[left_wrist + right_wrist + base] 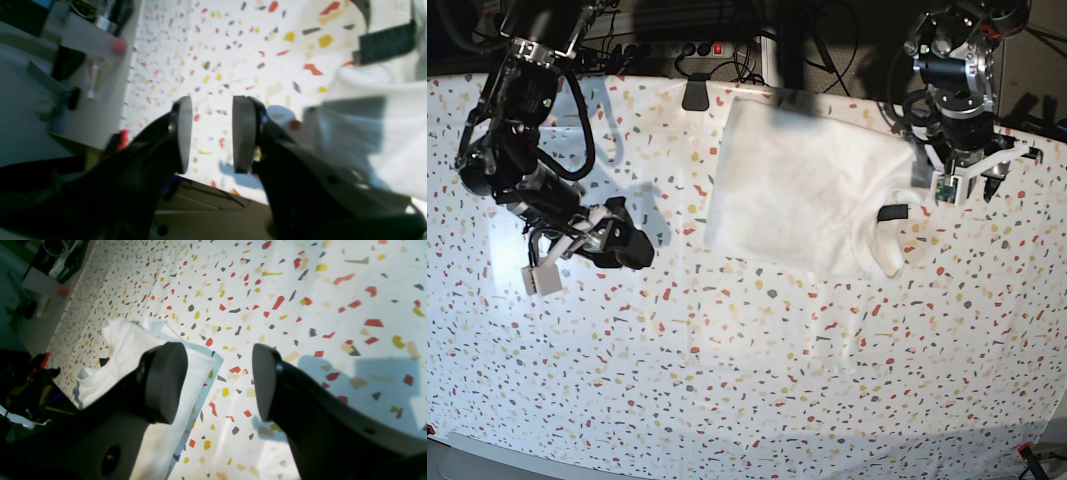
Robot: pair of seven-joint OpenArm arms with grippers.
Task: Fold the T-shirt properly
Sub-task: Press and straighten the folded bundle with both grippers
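The white T-shirt (797,185) lies folded into a rough rectangle at the back middle of the table, plain side up. Its neck end with a small black tag (889,212) points right. In the left wrist view the T-shirt (377,110) fills the right side, with the tag (387,43) above it. My left gripper (211,133) hovers open just off that right edge, only tablecloth showing between its pads. My right gripper (217,383) is part open and empty over bare tablecloth at the left, well away from the T-shirt (126,340).
The speckled terrazzo tablecloth (727,380) covers the whole table. A black clip (695,95) sits on the far edge, and a power strip (697,47) with cables lies behind it. The table's edge and a cluttered grey desk (83,40) show on the left of the left wrist view.
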